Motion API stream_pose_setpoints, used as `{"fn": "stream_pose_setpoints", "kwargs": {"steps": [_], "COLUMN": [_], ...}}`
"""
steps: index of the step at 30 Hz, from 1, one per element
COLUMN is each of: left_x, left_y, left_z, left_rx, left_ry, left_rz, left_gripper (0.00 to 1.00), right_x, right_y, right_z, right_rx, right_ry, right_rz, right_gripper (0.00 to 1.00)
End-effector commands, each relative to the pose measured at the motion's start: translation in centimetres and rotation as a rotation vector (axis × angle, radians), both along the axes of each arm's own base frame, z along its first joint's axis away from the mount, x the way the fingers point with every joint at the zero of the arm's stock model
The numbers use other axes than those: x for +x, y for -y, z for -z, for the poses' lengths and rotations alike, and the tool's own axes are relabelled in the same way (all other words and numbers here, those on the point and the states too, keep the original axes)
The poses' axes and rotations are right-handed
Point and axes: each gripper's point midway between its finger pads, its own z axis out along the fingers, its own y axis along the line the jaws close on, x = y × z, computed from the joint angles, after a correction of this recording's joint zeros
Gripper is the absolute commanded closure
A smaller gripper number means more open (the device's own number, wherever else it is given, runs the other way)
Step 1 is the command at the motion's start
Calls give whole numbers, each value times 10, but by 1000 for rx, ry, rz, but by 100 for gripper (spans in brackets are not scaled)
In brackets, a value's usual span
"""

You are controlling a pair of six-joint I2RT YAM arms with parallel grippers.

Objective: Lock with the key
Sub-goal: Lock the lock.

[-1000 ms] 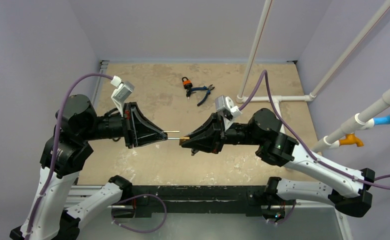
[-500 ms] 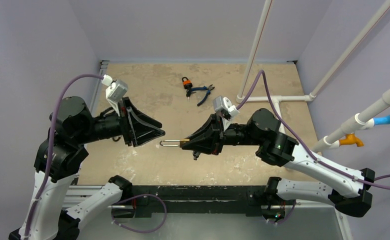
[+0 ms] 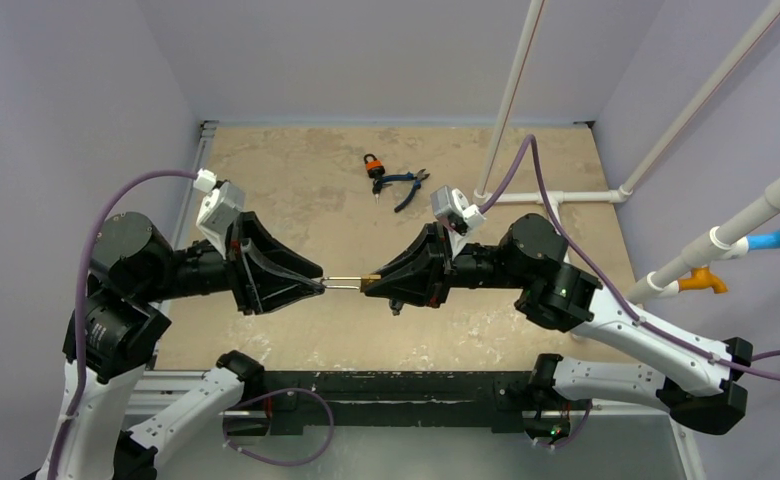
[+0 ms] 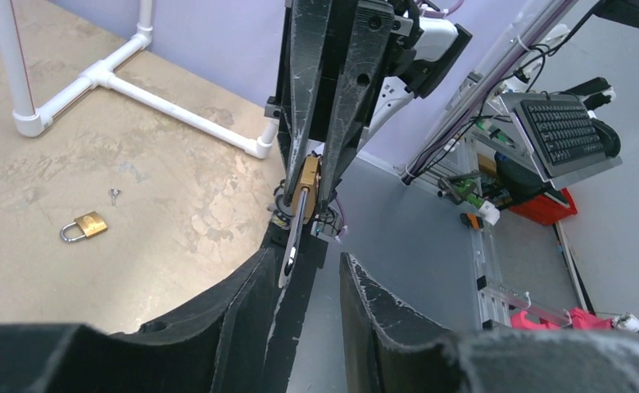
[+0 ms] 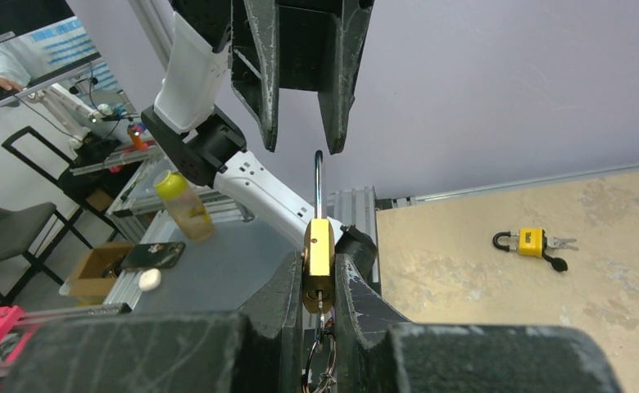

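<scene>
From above, the right pincer (image 3: 368,283) is clamped on the brass body of a padlock (image 3: 364,282), held in the air over the table (image 3: 296,180). Its shackle (image 3: 338,285) points to nine o'clock, into the left pincer (image 3: 318,283), whose jaws look narrowly parted around the shackle's end. At twelve o'clock from there, well apart, lie a spare padlock (image 3: 370,165) and pliers (image 3: 406,187).

From the left wrist, the padlock hangs at twelve o'clock between the other arm's fingers. The shackle runs down beside one of this pincer's fingers (image 4: 251,303), and the gap is wider than the rod, so no firm pinch shows.

From the right wrist, the body sits squeezed between the two near fingers, with a ring (image 5: 319,364) dangling at six o'clock. Whether a key sits in the lock I cannot tell.

It should handle as a small, dense, rigid thing with smooth faces that could slip. Hold the body by its flat sides, take the thin shackle close to its bend, and push straight.
</scene>
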Motion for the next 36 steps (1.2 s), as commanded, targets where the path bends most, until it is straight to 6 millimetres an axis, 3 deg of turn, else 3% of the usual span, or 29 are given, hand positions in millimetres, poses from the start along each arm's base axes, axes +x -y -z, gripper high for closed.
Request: {"fn": "stream_pose_setpoints", "kwargs": {"steps": [1, 12, 18, 21, 36], "left_x": [-6, 9, 11, 12, 29], "left_y": [2, 7, 8, 8, 8], "left_z": [-9, 1, 4, 6, 22], "left_rx": [-29, 4, 14, 17, 51], "left_ry": [66, 18, 1, -3, 33], "left_rz": [53, 28, 30, 26, -55], "left_gripper": [66, 73, 87, 100, 100], "right_x": [-5, -7, -4, -4, -8], "right_y": [9, 10, 10, 8, -4], "right_z": [-34, -38, -40, -38, -47], "right_rx": [81, 82, 83, 77, 85], "right_ry": [33, 31, 27, 24, -36], "right_rz": [-6, -9, 5, 3, -62], "right_gripper": [100, 100, 100, 100, 100]}}
